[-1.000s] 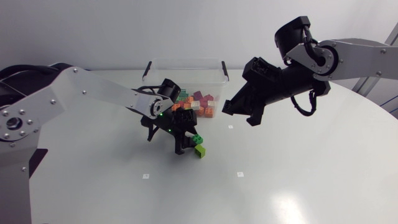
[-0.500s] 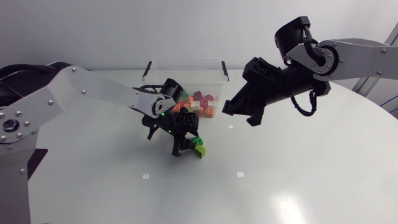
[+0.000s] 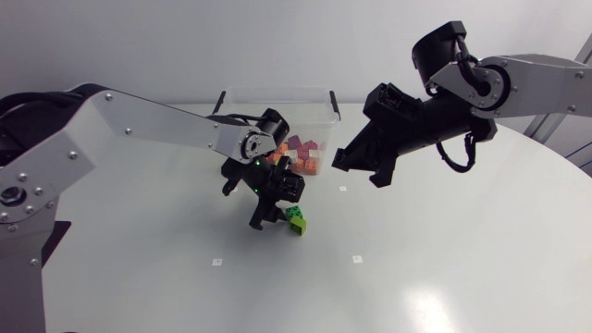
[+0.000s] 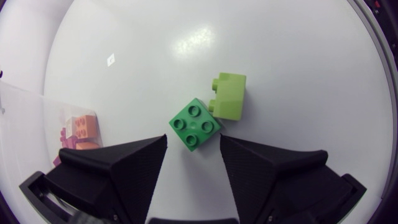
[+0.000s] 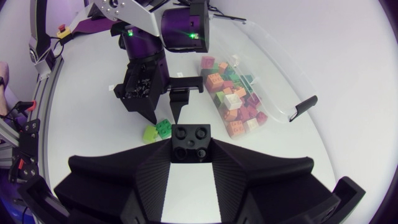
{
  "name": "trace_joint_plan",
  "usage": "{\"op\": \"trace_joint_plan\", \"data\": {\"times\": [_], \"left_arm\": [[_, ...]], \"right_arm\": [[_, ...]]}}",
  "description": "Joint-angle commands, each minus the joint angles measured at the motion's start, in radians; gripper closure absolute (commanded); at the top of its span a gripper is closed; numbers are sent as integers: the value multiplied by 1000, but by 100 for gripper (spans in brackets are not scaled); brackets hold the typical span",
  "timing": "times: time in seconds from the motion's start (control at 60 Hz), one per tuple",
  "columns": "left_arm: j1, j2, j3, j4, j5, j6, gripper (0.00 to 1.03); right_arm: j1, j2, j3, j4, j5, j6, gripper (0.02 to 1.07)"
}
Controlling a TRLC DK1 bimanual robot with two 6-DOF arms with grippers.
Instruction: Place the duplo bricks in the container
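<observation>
Bright, even overhead light fell on the white desk [image 3: 481, 240], leaving only faint, soft shadows. A pale glare patch lay at the head view's lower right, and a second showed in the left wrist view. Both wrist views bowed strongly toward their edges.

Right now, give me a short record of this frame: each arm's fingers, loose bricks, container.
left gripper: fingers open, dark green brick between their tips
right gripper: shut on black brick, near container
loose on table: dark green brick, with light green brick touching it
container: clear, many bricks inside
</observation>
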State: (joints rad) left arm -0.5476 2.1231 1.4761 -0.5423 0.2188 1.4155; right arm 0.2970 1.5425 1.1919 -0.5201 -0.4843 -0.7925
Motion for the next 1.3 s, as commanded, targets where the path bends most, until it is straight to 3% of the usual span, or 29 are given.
{"op": "trace_joint_plan", "data": {"times": [0.0, 0.25, 0.333, 0.467, 0.55, 0.683, 0.967, 1.283], "left_arm": [[-14, 9, 38, -25, -9, 37, 43], [-3, 11, 35, -41, 17, 65, 43], [-17, 40, 98, -45, 7, -39, 43], [-11, 83, 227, -269, -6, -167, 43], [-3, 66, 197, -272, -4, -181, 36], [-3, 31, 127, -232, -4, -228, 29], [-41, -38, -56, -24, -6, -441, 29], [-54, -41, -56, 64, -21, -618, 25]], "right_arm": [[-10, -16, -12, -12, -8, -2, 86], [-12, -13, -8, -15, -8, -4, 86], [-10, -13, -12, -15, -8, -1, 86], [-16, -28, -21, -15, -8, -4, 86], [-22, -32, -15, -20, -11, -4, 86], [-24, -33, -11, -26, -14, -4, 86], [-24, -53, -23, -29, -16, 3, 86], [-21, -85, -43, -34, -14, 16, 86]]}}
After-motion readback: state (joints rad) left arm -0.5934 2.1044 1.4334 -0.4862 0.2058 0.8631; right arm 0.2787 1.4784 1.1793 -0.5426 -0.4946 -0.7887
